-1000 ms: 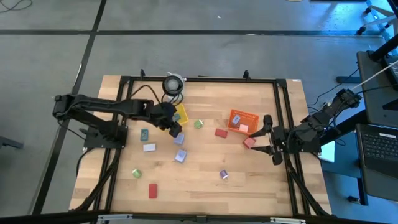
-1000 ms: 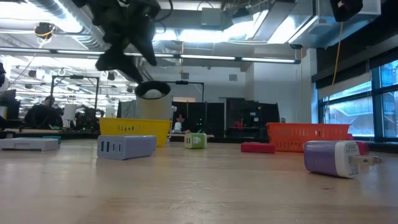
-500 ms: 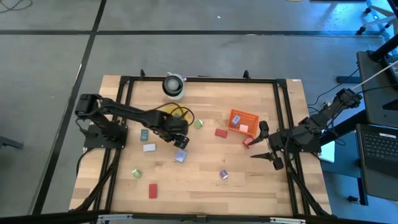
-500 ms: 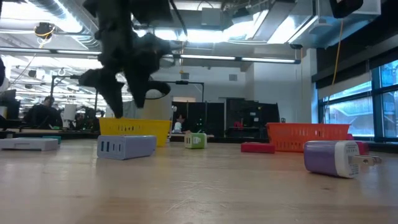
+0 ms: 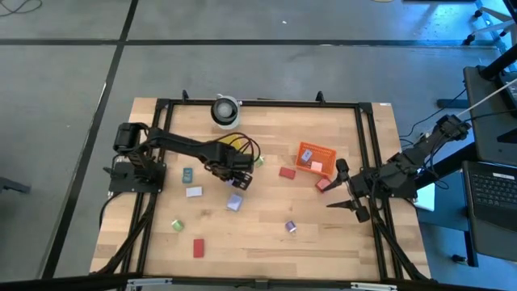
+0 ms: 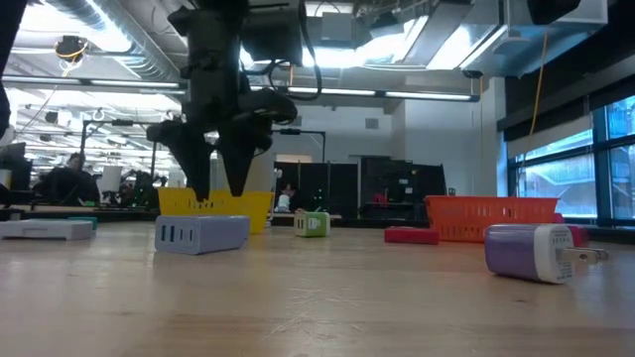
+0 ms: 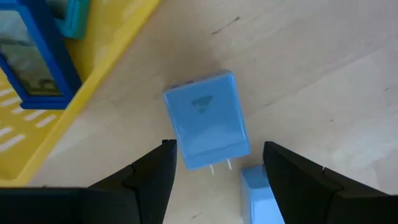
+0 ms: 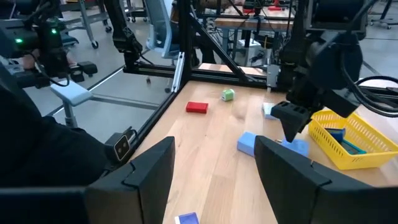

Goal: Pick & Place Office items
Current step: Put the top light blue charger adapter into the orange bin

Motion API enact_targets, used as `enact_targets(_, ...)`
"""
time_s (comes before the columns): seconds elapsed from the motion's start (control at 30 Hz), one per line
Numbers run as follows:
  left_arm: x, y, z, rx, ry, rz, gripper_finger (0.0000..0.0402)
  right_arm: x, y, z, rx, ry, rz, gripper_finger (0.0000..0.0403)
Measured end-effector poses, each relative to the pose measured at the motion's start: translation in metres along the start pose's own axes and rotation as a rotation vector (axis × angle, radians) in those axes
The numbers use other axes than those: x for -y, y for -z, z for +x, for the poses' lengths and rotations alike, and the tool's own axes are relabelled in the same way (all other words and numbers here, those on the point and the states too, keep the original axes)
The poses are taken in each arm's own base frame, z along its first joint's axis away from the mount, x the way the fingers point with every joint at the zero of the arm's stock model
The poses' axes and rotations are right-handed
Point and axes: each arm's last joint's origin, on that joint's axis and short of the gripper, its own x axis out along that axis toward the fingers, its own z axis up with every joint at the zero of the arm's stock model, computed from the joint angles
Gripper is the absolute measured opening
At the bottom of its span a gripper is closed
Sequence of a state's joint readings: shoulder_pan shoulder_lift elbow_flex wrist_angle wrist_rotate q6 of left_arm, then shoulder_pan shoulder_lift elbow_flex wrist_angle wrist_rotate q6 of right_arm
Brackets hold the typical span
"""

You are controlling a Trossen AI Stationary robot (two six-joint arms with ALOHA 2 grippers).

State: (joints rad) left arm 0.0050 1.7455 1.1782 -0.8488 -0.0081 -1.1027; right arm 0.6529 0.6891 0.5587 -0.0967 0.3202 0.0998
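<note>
Office items lie scattered; our left gripper (image 7: 214, 163) hangs agape over a blue charger (image 7: 206, 119) beside the yellow basket (image 7: 87, 81); right gripper (image 5: 338, 187) parted, empty.

yellow basket (image 5: 236, 145): in the high view mostly covered by the left arm, only a corner shows.
second blue block (image 7: 257, 193): cut off by the left wrist view's edge, shape unclear.
things in the orange basket (image 5: 316, 155): too small to name.
lavender block (image 8: 186, 218): cut by the right wrist view's edge.
right gripper (image 5: 342, 188): in the low view out of sight.
small table items: colours show, kinds too small to tell.
</note>
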Motion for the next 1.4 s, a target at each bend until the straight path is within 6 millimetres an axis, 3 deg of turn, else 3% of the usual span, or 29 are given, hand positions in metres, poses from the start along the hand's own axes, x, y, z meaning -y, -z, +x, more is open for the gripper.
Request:
enact_targets(0.57,-0.005,-0.004,0.0,-0.01,-0.026,-0.019,0.0236,-0.005,0.002,0.002,-0.01,-0.007,-0.025,0.0222)
enact_targets(1.0,0.003,0.0,0.019,-0.072,-0.022,-0.004,0.0236,-0.007,0.005,0.008,-0.034,-0.014,-0.029,0.0222)
enact_targets(1.4,0.004,-0.002,0.021,-0.046,-0.023,-0.017,0.0236,-0.014,0.006,0.006,-0.038,-0.061,-0.04,0.0222)
